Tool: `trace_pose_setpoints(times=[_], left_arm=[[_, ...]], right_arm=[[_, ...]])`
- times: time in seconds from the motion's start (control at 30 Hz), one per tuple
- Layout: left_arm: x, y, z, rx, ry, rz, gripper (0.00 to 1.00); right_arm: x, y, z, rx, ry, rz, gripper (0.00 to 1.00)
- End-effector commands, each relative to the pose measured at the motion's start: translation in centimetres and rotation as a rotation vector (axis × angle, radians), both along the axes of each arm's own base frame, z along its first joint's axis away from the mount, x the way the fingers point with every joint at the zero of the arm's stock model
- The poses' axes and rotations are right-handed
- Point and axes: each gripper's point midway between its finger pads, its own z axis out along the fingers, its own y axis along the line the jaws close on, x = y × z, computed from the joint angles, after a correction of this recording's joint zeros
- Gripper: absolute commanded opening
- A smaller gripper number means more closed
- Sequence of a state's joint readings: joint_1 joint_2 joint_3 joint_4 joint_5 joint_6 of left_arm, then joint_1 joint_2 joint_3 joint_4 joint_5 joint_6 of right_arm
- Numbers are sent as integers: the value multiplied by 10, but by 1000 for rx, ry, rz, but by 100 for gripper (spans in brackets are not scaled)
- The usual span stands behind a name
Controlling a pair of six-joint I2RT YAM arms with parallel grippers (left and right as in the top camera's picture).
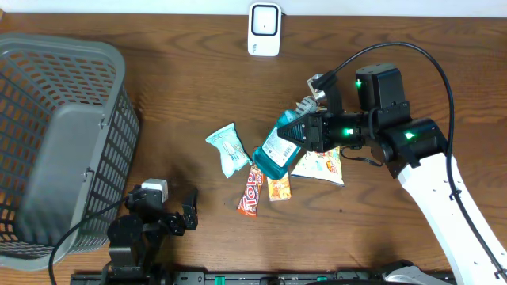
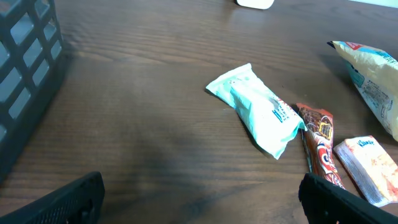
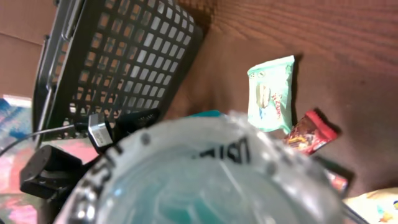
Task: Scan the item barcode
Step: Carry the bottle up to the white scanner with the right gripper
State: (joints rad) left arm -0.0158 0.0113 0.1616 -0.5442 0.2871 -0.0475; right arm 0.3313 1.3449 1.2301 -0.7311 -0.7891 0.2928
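A blue mouthwash bottle (image 1: 277, 150) with a white label hangs tilted above the table, and my right gripper (image 1: 305, 131) is shut on its upper end. In the right wrist view the bottle (image 3: 205, 180) fills the lower frame and hides the fingers. The white barcode scanner (image 1: 264, 29) stands at the table's far edge, well apart from the bottle. My left gripper (image 1: 176, 204) rests low near the front left, open, with bare wood between its fingers (image 2: 68, 202).
A grey basket (image 1: 55, 142) fills the left side. Under and beside the bottle lie a mint packet (image 1: 228, 148), a red candy bar (image 1: 251, 191), an orange packet (image 1: 278, 188) and a yellow-white snack bag (image 1: 321, 165).
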Motion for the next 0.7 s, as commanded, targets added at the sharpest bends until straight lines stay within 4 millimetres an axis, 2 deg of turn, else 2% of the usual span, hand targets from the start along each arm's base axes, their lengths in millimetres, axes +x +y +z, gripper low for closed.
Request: trace_pose_setpoints(times=[0.0,0.17,0.3,0.57,0.67], left_arm=[[-2,-1,-7,3,19,-12,100],[-2,-1,-7,3,19,-11,100],[-2,-1,-7,3,19,-12,100],[-2,-1,-7,3,19,-12,100],[-2,-1,-7,3,18,-12,100]], right_arm=[[4,1,24,-14,-192,52,1],[26,-7,10,-162,-320,2,1],[57,-18,-12,-312,-356,-101,1],[88,-4,-39,-349,-372,-117,1],[103,-13,-48,-417,-403,-163,1]])
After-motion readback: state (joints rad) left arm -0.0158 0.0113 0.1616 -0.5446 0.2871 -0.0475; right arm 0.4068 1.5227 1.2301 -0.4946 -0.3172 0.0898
